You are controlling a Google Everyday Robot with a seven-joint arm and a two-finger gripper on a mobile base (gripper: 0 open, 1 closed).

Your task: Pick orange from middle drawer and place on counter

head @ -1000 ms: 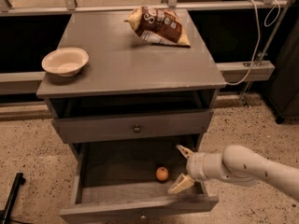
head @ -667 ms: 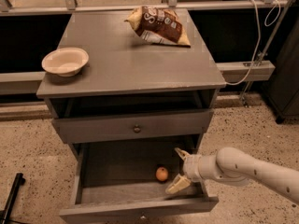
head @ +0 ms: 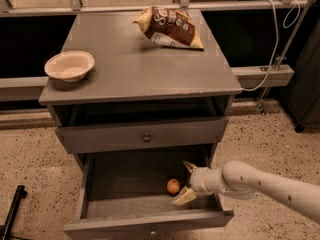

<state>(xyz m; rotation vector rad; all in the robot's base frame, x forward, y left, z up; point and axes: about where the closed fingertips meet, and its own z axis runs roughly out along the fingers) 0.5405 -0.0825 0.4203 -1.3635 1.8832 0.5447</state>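
Note:
The orange (head: 173, 186) is a small round fruit lying on the floor of the open middle drawer (head: 130, 176), right of centre. My gripper (head: 184, 183) is inside the drawer just to the right of the orange, its two pale fingers spread open toward the fruit and not touching it. The white arm reaches in from the lower right. The counter (head: 145, 66) is the flat grey top of the cabinet above.
A cream bowl (head: 69, 66) sits at the counter's left edge. A brown-and-yellow chip bag (head: 169, 27) lies at the counter's back right. A shut drawer with a small dark knob (head: 146, 138) is above the open one. A black leg (head: 11, 215) stands at the lower left.
My gripper has moved left inside the drawer, closer to the orange. The orange has not moved.

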